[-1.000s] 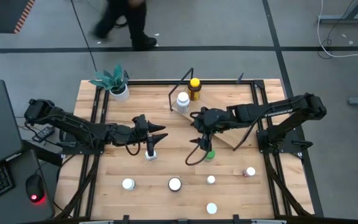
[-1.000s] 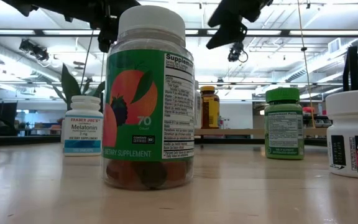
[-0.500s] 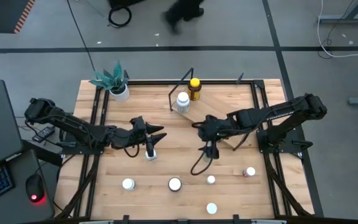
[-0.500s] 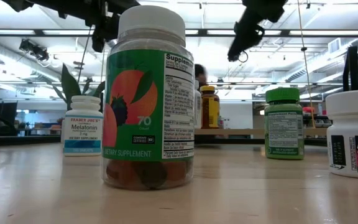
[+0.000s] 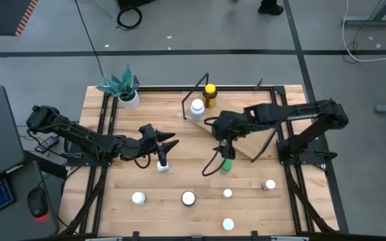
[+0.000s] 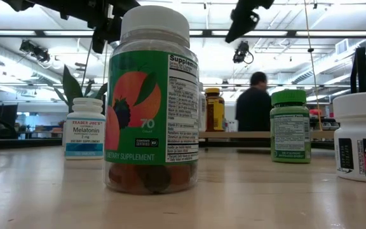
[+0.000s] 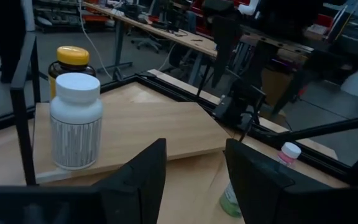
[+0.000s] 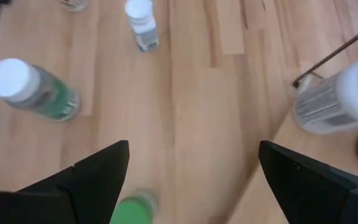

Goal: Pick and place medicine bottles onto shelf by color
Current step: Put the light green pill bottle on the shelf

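Observation:
The shelf (image 5: pixel 245 146), a tilted light-wood board in a black wire frame, stands at the far middle. A white bottle (image 5: pixel 197 108) and an amber, yellow-capped bottle (image 5: pixel 210 94) stand on it. A green-capped bottle (image 5: pixel 226 165) stands upright on the table; my right gripper (image 5: pixel 222 139) hangs open above it, slightly toward the shelf, and the green cap (image 8: pixel 132 208) shows below its fingers. My left gripper (image 5: pixel 171 142) is open and level, pointing at the shelf (image 7: pixel 160 124), with nothing between its fingers. A white bottle (image 5: pixel 161 165) stands on the table just near of it.
Several more bottles stand near the front edge: white-capped ones (image 5: pixel 138 197), (image 5: pixel 188 198), (image 5: pixel 227 193), (image 5: pixel 228 224) and a pinkish one (image 5: pixel 269 185). A potted plant (image 5: pixel 122 87) sits at the far left corner. A person (image 6: pixel 254 105) stands beyond the table.
My right gripper dipped over the green-capped bottle, then rose and drew back toward the shelf, staying open. The green-capped bottle stands where it was. A person has walked past behind the table.

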